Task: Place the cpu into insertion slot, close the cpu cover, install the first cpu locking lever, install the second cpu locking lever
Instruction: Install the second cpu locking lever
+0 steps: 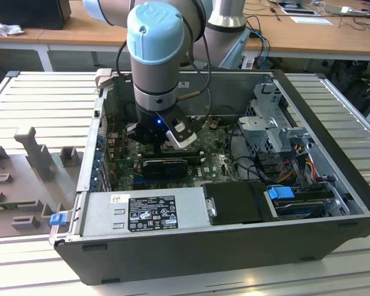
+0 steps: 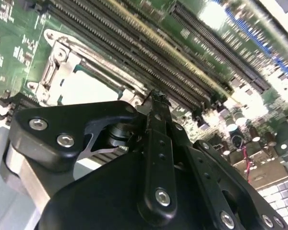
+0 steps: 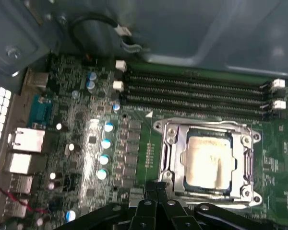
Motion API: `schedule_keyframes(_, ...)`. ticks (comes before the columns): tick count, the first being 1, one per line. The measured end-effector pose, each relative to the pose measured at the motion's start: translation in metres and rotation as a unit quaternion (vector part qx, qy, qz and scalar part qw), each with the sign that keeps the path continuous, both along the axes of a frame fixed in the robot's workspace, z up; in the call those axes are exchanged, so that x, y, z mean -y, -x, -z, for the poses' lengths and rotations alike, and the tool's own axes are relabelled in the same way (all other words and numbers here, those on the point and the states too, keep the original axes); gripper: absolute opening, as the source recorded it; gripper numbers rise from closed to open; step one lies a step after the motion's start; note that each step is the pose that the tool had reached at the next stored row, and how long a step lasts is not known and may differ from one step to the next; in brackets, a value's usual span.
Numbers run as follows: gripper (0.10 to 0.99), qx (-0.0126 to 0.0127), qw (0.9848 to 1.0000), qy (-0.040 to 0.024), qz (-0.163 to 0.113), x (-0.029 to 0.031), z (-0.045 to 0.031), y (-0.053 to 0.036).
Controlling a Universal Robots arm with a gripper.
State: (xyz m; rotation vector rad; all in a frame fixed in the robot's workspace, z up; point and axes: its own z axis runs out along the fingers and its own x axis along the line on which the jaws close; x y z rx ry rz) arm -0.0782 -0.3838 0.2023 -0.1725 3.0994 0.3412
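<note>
The robot arm reaches down into the open computer case. Its gripper has its fingers pressed together with nothing in them, just beside the insertion slot. The cpu sits in that slot, and the cpu cover lies flat around it, next to the long black memory slots.

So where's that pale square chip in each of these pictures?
Exterior view: I cannot make it out under the arm, inside the computer case.
First wrist view: the cpu lies under the cpu cover, just beyond the gripper.
Second wrist view: cpu.
Shared landmark: memory slots.
</note>
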Motion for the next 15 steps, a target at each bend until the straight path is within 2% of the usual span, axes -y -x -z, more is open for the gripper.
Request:
schedule_keyframes(4,0.106,-0.0002,1.0,-0.0057,0.0,0.0002,0.0055,0.0009)
schedule_keyframes(5,0.106,0.0001,1.0,-0.0063,0.0,0.0,0.0046,0.0009)
schedule_keyframes(9,0.106,0.0,1.0,-0.0061,0.0,0.0,-0.0111,0.001)
schedule_keyframes(15,0.106,0.0,1.0,-0.0062,0.0,-0.0001,-0.0219,0.001)
